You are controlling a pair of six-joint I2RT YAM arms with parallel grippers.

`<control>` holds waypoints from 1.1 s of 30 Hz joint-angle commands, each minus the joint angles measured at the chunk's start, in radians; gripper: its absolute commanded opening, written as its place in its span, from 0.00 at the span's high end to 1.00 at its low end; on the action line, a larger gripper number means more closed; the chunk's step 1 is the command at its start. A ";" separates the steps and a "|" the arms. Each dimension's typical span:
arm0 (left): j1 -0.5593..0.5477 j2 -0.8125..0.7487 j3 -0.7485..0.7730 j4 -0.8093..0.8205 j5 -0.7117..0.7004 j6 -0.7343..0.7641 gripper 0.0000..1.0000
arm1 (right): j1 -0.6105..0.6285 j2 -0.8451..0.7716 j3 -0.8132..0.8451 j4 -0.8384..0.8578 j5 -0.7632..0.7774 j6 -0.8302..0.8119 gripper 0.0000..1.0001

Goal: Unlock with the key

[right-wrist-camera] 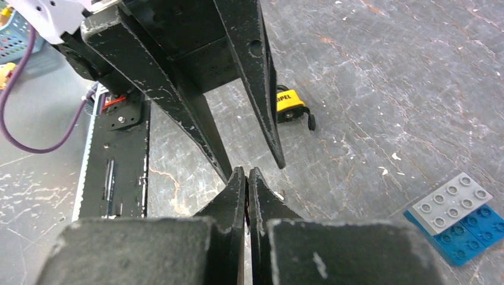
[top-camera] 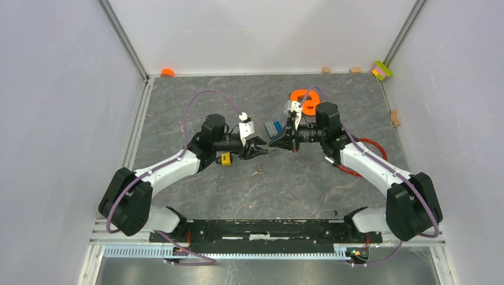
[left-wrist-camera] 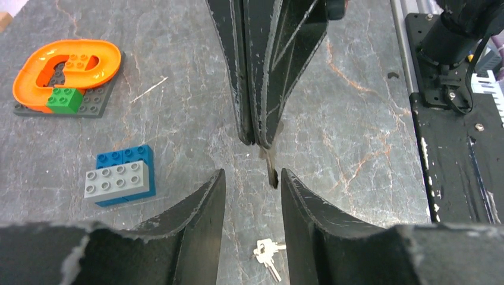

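Silver-grey metal, small and thin: a bunch of keys lies flat on the desk (top-camera: 309, 190). In the overhead view it is a little to the right of the yellow padlock (top-camera: 225, 158) and slightly nearer the arm bases. No fingers touch it.

**Finger state**
- Left gripper (left-wrist-camera: 252, 178): fingers parted and holding nothing. It hovers just right of the padlock, above the bunch of keys.
- Right gripper (top-camera: 274, 142): fingers closed tip to tip, further right of the padlock and facing the left gripper nose to nose. A thin dark sliver (left-wrist-camera: 271, 172) projects from between its tips and is apparently pinched. It reaches into the gap between the left fingers. What it is cannot be told.

**Step in hand**
Judged from this layout, the task is at a mid-air handover from the right gripper to the left. The sliver is already picked up, held in the right gripper's tips, and the padlock rests on the desk beside the left wrist, unheld.

**Next move**
1. Close the left fingers in the air on the sliver that the right gripper holds, then open the right gripper.
2. If it is the key, hold it so that the blade projects. The sliver is thin, so a precise closure is needed.
3. Steady the padlock with the keyway exposed before insertion.
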 commanded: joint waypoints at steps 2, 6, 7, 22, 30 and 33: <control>0.002 0.023 -0.006 0.157 0.072 -0.080 0.59 | -0.009 -0.006 -0.014 0.106 -0.070 0.085 1.00; 0.002 0.036 -0.002 0.182 0.123 -0.123 0.70 | -0.021 -0.012 -0.035 0.152 -0.077 0.120 1.00; 0.002 0.042 0.003 0.183 0.130 -0.139 0.72 | -0.020 -0.013 -0.039 0.162 -0.079 0.130 1.00; 0.005 0.114 0.071 0.166 0.149 -0.318 0.98 | -0.023 -0.030 -0.060 0.176 -0.043 0.115 1.00; 0.023 0.090 0.095 0.086 0.115 -0.327 0.98 | -0.024 -0.083 -0.034 0.007 0.072 -0.075 0.47; 0.028 0.066 0.091 0.060 0.109 -0.297 0.98 | -0.024 -0.105 -0.028 -0.036 0.076 -0.128 0.38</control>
